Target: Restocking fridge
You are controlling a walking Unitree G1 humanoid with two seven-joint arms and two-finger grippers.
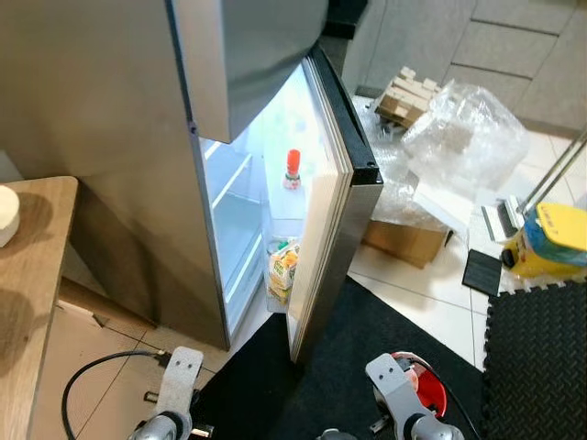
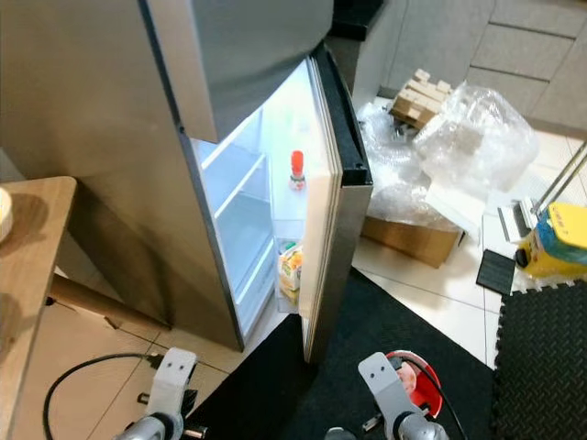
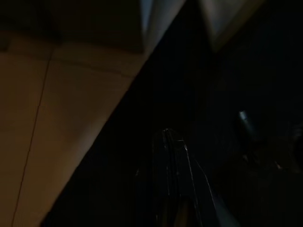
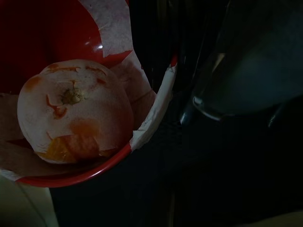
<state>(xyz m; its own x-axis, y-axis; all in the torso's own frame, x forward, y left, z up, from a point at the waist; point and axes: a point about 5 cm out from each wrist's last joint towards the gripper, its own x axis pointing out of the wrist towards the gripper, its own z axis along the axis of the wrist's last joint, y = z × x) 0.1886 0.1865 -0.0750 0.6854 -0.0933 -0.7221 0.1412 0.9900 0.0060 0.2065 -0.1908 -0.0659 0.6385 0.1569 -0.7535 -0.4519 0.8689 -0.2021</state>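
Note:
The steel fridge (image 1: 119, 137) stands with its lower door (image 1: 335, 197) swung open. The door shelves hold a red-capped bottle (image 1: 293, 169) and a juice carton (image 1: 283, 269); the inner shelves (image 2: 240, 220) look bare. My right gripper (image 4: 176, 66) is low in front of the fridge, shut on the rim of a red bowl (image 4: 142, 137). In the bowl lies a partly peeled orange (image 4: 75, 111). The bowl (image 1: 428, 387) shows beside my right arm (image 1: 394, 390). My left arm (image 1: 176, 385) is moving, its gripper (image 3: 171, 146) shut over the dark mat.
A wooden table (image 1: 32, 275) is at my left, and a black cable (image 1: 92, 371) curls from my left gripper above the floor tiles. Right of the door lie a cardboard box (image 1: 405, 242), crumpled plastic wrap (image 1: 459, 128), a yellow and blue object (image 1: 550, 240) and a black foam mat (image 1: 537, 367).

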